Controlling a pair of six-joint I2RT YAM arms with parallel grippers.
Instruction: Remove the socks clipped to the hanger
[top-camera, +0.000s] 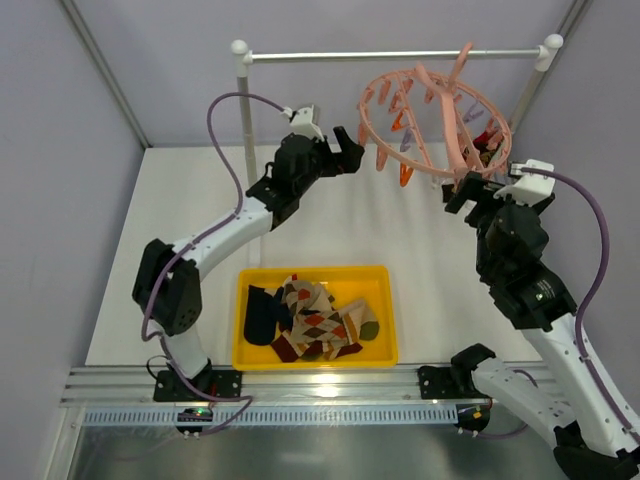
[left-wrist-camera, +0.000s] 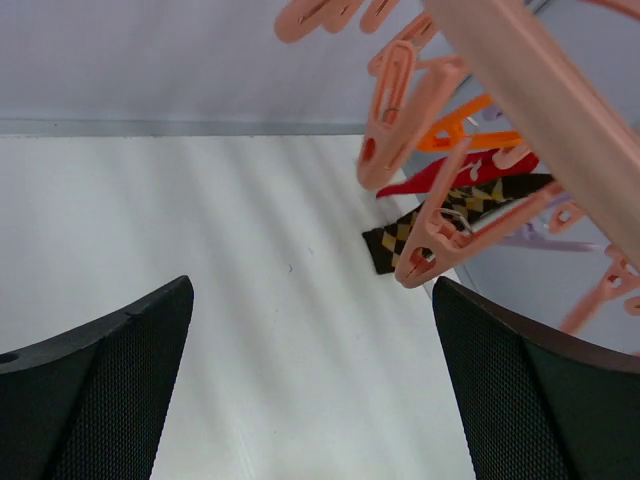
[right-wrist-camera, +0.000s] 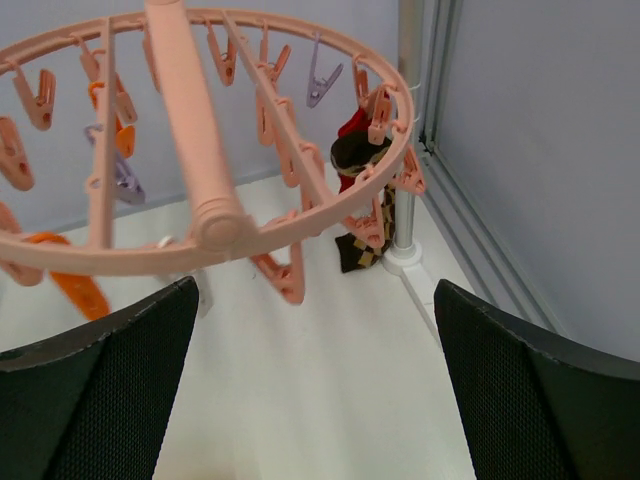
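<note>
The left gripper (top-camera: 349, 152) is raised over the white table (top-camera: 200, 200) with its fingers spread wide and nothing between them, just beside the left edge of the hanger (right-wrist-camera: 185, 110). Nearer, in the middle, a yellow tray (top-camera: 315, 271) holds several loose socks (top-camera: 312, 322). The hanger hangs by its hook from the rail (top-camera: 390, 56) at the far right, with an argyle sock (left-wrist-camera: 395, 240) and a red sock (left-wrist-camera: 420, 183) clipped on its far right side. Under its right edge the right gripper (top-camera: 472, 188) is also wide apart and holds nothing.
</note>
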